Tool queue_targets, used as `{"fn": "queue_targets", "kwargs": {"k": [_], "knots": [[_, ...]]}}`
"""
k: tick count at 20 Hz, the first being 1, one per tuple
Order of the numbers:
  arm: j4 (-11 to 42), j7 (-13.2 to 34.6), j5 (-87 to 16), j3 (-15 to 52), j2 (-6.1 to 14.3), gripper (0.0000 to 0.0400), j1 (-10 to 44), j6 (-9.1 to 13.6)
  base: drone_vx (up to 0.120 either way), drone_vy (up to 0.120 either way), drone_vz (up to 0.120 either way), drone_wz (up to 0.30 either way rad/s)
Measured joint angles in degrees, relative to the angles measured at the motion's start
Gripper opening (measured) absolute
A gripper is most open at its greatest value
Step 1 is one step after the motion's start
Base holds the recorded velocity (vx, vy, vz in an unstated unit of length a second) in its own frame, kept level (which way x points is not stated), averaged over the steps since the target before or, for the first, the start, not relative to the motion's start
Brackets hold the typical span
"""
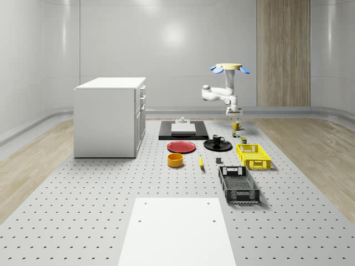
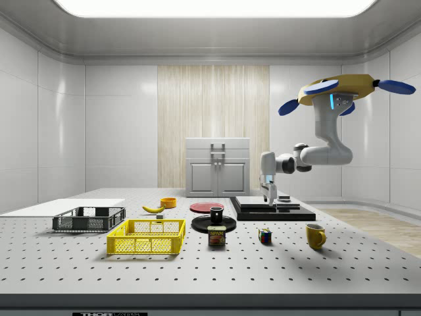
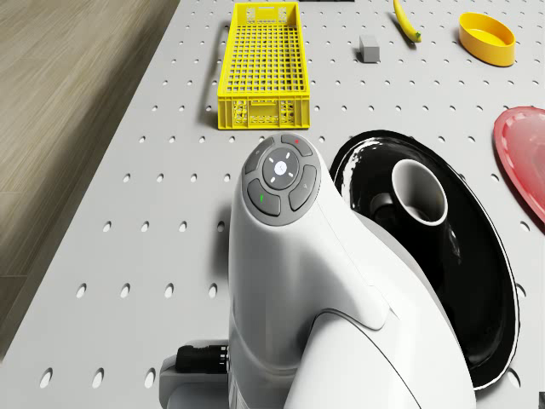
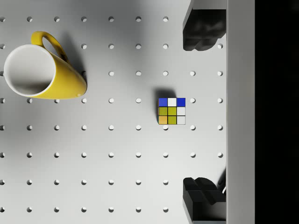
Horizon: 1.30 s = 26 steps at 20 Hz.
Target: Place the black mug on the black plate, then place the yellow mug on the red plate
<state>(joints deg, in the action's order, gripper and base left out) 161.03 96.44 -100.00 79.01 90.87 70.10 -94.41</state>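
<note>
Drone (image 2: pixel 342 89) hovered over the desk (image 1: pixel 111 188), end effector (image 4: pixel 203 112) spread apart and empty above the small cube.

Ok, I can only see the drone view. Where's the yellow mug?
Observer: The yellow mug stands upright on the table, not on any plate.
Operator: Is the gripper holding something?
Observer: No. The gripper is open and empty, up in the air above the table.
Operator: What's under it?
Observer: A small cube is almost straight below it; the yellow mug is off to one side.
</note>
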Motion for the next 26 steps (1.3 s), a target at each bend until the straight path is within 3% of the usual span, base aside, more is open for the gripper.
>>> {"fn": "queue_targets", "kwargs": {"k": [14, 22, 26], "knots": [[0.0, 0.01, 0.02, 0.0, 0.06, 0.04, 0.01, -0.05, -0.12, 0.0, -0.054, 0.0], [0.0, 0.01, 0.03, 0.01, 0.08, 0.04, 0.02, -0.08, -0.12, 0.0, 0.0, 0.0], [0.0, 0.01, 0.04, 0.01, 0.09, 0.04, 0.02, -0.08, -0.12, 0.0, -0.11, 0.0]]}}
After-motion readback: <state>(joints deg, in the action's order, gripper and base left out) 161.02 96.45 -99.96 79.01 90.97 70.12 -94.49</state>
